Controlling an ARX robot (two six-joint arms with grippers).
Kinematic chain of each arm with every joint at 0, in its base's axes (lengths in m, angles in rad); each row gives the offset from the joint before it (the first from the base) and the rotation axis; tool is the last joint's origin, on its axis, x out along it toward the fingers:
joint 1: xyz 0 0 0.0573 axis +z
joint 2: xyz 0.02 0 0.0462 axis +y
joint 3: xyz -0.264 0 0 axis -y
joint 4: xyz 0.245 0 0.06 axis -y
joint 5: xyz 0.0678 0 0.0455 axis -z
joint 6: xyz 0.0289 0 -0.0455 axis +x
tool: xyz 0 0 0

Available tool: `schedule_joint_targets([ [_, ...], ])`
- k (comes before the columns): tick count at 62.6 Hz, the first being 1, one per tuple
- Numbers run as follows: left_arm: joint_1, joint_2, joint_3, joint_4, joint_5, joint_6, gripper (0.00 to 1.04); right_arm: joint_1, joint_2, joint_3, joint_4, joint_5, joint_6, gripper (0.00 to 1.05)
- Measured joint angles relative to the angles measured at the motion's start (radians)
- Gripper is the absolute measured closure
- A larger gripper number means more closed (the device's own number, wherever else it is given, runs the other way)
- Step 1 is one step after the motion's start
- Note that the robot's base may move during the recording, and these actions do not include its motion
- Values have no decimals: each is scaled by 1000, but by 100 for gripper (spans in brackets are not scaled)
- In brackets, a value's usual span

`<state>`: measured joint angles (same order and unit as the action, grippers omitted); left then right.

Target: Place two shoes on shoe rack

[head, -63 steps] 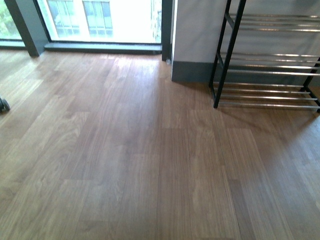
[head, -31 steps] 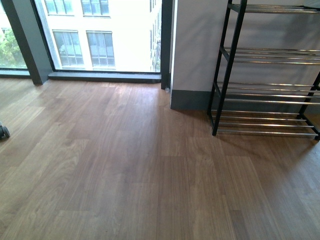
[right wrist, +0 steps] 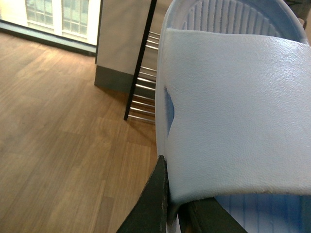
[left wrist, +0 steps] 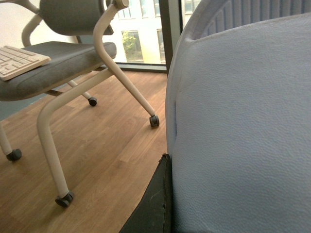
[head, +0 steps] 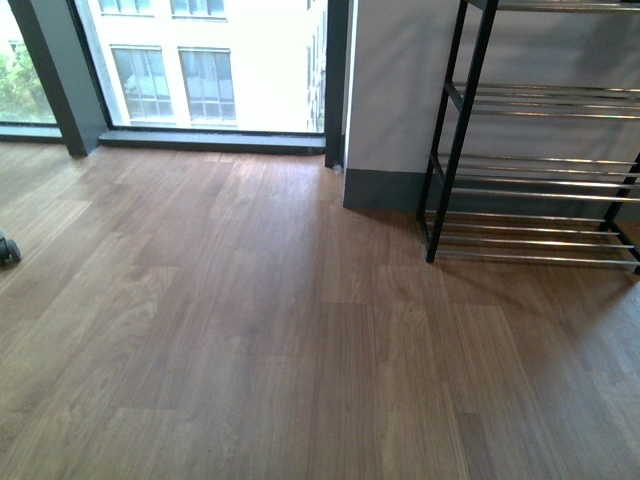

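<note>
While I'm watching the feeds remotely, both shoes only show on the wrist cams, and they're pale blue slip-on sandals. The right sandal (right wrist: pixel 233 111) fills most of the right wrist cam. Its long axis runs straight away from the wrist, with the wide strap across the middle and ribbed footbed showing past it at the far rounded end. I can't tell if that end is toe or heel. The right gripper (right wrist: pixel 180 213) has its dark fingers (right wrist: pixel 156 204) clamped on the sandal's near edge, one on each side of it.

The left sandal (left wrist: pixel 243 136) lies the same way, lengthwise away from its wrist, ribbed end far. On the left gripper (left wrist: pixel 194 204) only one finger shows, flat against the sandal's side, but it's closed.

On the front cam the shoe rack (head: pixel 458 130) stands at about 2 o'clock against the wall, with the window (head: pixel 200 60) at 11. An office chair (left wrist: pixel 63 63) with a keyboard (left wrist: pixel 19 60) on its seat shows beside the left sandal.
</note>
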<state>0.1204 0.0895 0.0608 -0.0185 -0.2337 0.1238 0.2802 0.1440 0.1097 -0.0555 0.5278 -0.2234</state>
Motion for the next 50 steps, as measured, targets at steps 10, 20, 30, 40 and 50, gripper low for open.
schedule_joint_targets([
  [10,0,0,0,0,-2,0,103,0,0,-2,0,-5,0,103],
  [20,0,0,0,0,-2,0,103,0,0,-1,0,-5,0,103],
  [30,1,-1,0,1,-3,1,103,0,0,-1,0,0,1,103],
  [40,1,-1,0,0,-2,1,103,1,0,-1,0,-3,2,103],
  [50,0,-1,0,0,-1,2,103,1,0,-1,0,-3,2,103],
])
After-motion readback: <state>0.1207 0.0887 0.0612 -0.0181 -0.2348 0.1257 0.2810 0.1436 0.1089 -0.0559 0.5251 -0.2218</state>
